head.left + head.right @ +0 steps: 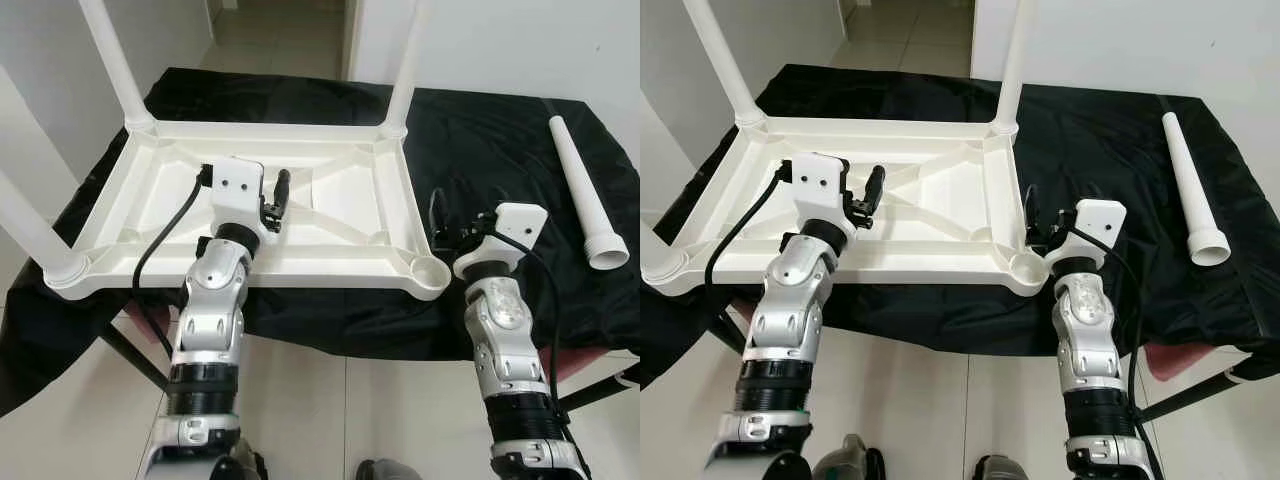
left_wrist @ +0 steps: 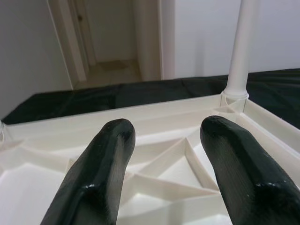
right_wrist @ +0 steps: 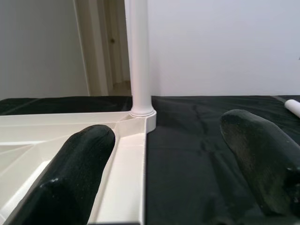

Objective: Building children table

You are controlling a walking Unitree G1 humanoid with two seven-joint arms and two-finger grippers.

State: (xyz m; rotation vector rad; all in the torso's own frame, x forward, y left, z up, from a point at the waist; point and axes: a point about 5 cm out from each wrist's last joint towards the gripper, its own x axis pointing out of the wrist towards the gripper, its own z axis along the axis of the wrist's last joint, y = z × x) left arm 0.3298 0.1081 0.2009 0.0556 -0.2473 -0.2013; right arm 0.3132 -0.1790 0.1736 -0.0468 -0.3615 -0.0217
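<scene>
A white plastic children's table (image 1: 340, 195) lies upside down on a black cloth. Legs stand in its far left corner (image 1: 115, 65), far right corner (image 1: 408, 65) and near left corner (image 1: 25, 225). The near right corner socket (image 1: 432, 268) holds nothing. One loose white leg (image 1: 585, 190) lies on the cloth to the right. My left gripper (image 1: 276, 203) hovers open over the ribbed underside, nothing between its fingers (image 2: 108, 154). Just right of the empty socket, my right gripper (image 1: 450, 222) is open above the cloth, straddling the table's right rim (image 3: 136, 159).
The black cloth (image 1: 500, 130) covers a low stand with dark legs (image 1: 130, 355) over a tiled floor. White walls stand left and behind, with an open doorway (image 1: 280, 30) beyond the far edge. Bare cloth lies between the table and the loose leg.
</scene>
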